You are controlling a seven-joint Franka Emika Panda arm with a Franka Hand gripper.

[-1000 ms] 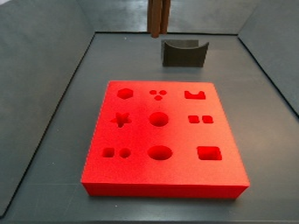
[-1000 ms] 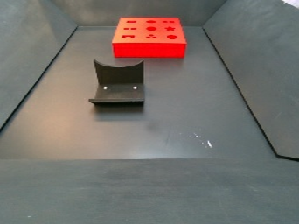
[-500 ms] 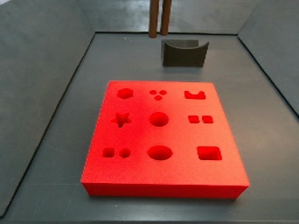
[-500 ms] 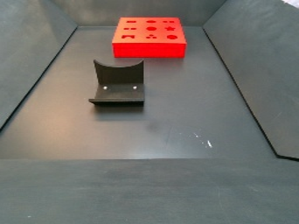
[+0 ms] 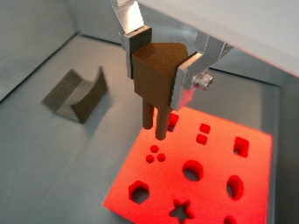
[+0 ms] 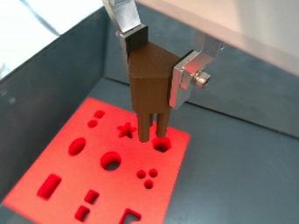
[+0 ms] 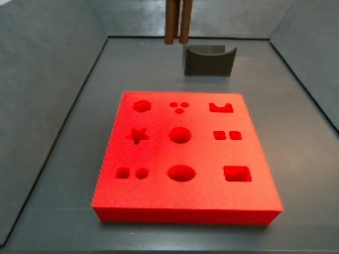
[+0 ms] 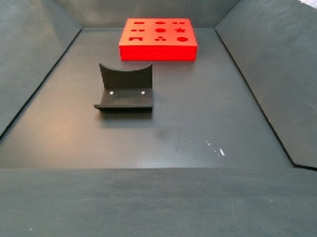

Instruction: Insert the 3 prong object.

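Above the red board [image 6: 100, 166], the end effector [image 6: 155, 74] pinches the 3 prong object [image 6: 149, 92]; pls align prongs w/ three-hole slot [image 6: 146, 178], lower straight.

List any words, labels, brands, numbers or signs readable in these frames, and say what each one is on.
None: no readable text in any view.
The red board carries only cut-out shapes, no lettering.
The 3 prong object, shut in the gripper above the board, is plain brown.
The fixture and the floor are unmarked.
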